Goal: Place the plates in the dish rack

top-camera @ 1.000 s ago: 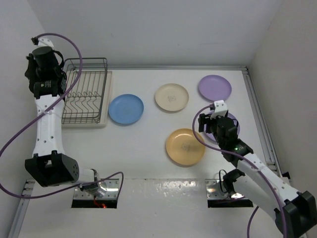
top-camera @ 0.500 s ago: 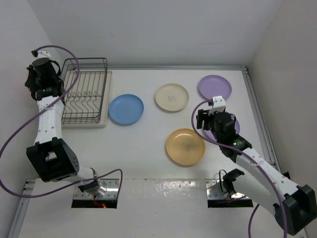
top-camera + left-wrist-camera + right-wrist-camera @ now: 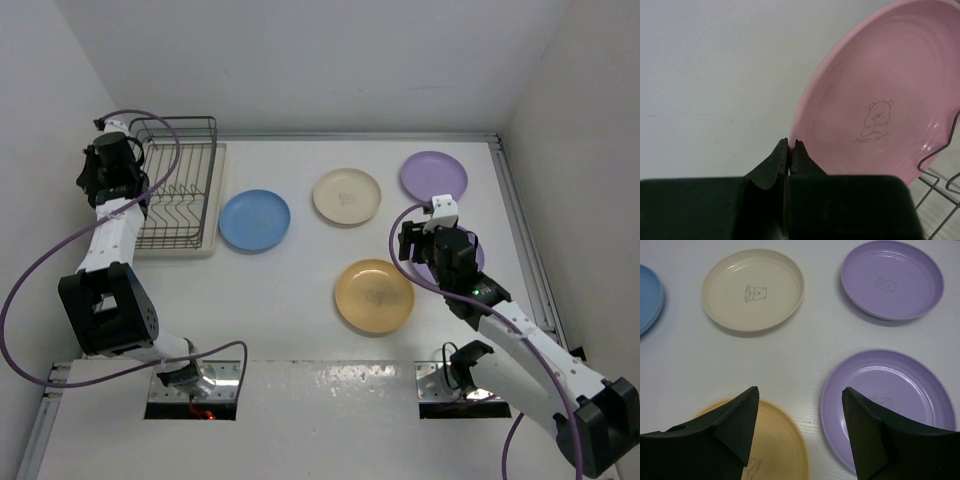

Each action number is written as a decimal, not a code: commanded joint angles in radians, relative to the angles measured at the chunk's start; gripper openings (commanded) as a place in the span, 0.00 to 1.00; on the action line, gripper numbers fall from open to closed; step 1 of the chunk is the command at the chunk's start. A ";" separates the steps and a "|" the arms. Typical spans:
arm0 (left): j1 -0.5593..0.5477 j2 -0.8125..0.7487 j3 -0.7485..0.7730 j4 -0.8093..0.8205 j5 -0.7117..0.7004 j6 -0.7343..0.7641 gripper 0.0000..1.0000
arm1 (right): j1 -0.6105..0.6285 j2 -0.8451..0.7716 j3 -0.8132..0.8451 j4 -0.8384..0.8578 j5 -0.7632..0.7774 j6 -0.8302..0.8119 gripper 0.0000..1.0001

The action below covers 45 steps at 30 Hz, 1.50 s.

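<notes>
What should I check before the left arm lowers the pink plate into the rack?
1. Left gripper shut on the pink plate at its rim: ok.
2. Rack empty where visible: ok.
3. Plate next to the rack wires: ok.
4. Plate lined up between two prongs: cannot tell.
5. Right gripper open and away from the rack: ok.

Overhead camera, above the near edge, looks down on the whole table (image 3: 300, 290). Left wrist camera sits close against the pink plate (image 3: 880, 100), far left. Right wrist camera faces far and shares the cream plate (image 3: 752, 290) and lilac plates (image 3: 892, 279) with the overhead view.
</notes>
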 commanded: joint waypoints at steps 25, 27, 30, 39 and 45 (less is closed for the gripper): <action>-0.064 -0.013 0.120 -0.190 0.103 -0.105 0.80 | -0.104 0.244 0.225 -0.149 -0.098 0.200 0.98; -0.075 -0.024 0.169 -0.216 0.124 -0.114 0.83 | -0.208 0.303 0.326 -0.220 -0.178 0.269 0.99; -0.096 -0.033 0.237 -0.245 0.186 -0.126 0.84 | -0.368 0.377 0.417 -0.277 -0.284 0.352 0.99; -0.173 -0.042 0.349 -0.514 0.451 -0.162 0.84 | -0.680 0.821 0.633 -0.176 -0.275 0.581 0.85; -0.211 -0.051 0.292 -0.572 0.450 -0.162 0.84 | -0.716 1.129 0.944 -0.248 -0.255 0.596 0.79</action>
